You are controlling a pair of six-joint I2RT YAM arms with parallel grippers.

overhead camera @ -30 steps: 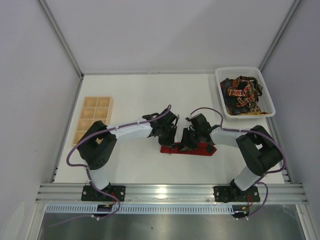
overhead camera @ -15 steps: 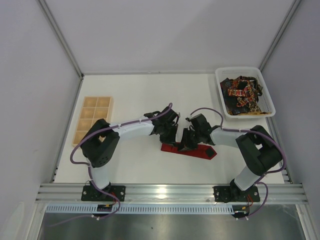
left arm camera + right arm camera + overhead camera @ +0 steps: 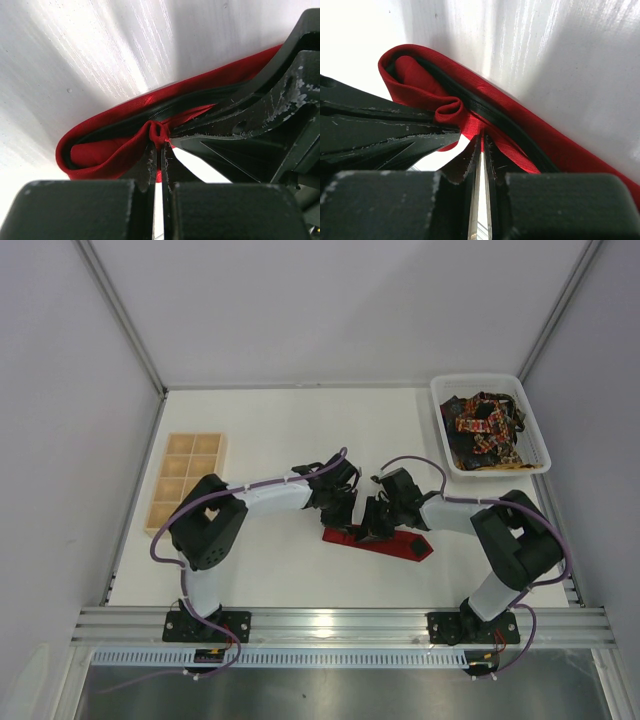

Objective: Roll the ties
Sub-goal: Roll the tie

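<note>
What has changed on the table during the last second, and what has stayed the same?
The left arm swung its elbow right, toward the centre. The red tie turned a little, its right end moving toward the near edge. Both the left gripper and the right gripper stay pinched on it. The bin and tray did not move.

The red tie (image 3: 100, 150) is woven cloth with a fine diagonal rib and a soft sheen. Under it, the table (image 3: 280, 430) is white, glossy and faintly streaked. At the tie, the left gripper (image 3: 159, 147) and right gripper (image 3: 481, 145) are matt black plastic, scuffed pale. Left of the tie is a bare pale-wood tray (image 3: 190, 478). Beyond the tie to the right, a milky plastic bin (image 3: 440, 435) holds patterned ties (image 3: 485, 430) of cloth.
</note>
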